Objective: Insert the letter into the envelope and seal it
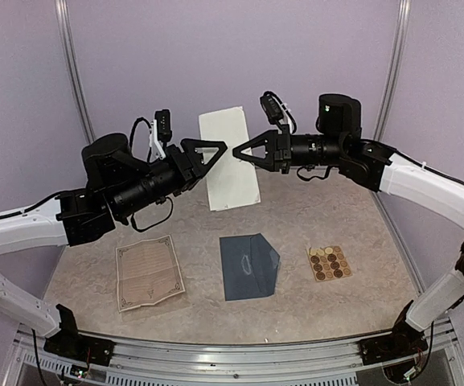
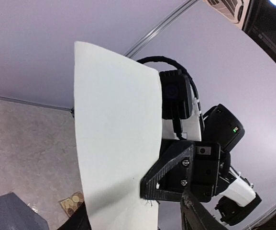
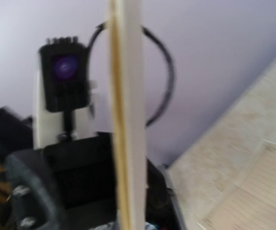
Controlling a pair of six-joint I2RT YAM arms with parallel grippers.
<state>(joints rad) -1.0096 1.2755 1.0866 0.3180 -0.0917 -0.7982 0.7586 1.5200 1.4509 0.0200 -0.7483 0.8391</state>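
While our right fingers (image 1: 236, 154) pinch the tall white sheet (image 1: 232, 183) and our left fingers (image 1: 222, 148) sit spread at its other edge, the envelope (image 1: 248, 265) lies flat on the surface (image 1: 304, 213) straight below them

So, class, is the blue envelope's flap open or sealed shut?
Open: the envelope lies flat on the table, its triangular flap spread out sideways rather than folded over the body.

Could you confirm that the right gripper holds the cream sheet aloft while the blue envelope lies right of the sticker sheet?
Not quite: the top external view shows the envelope lying left of the sticker sheet. The right gripper does hold the cream sheet aloft.
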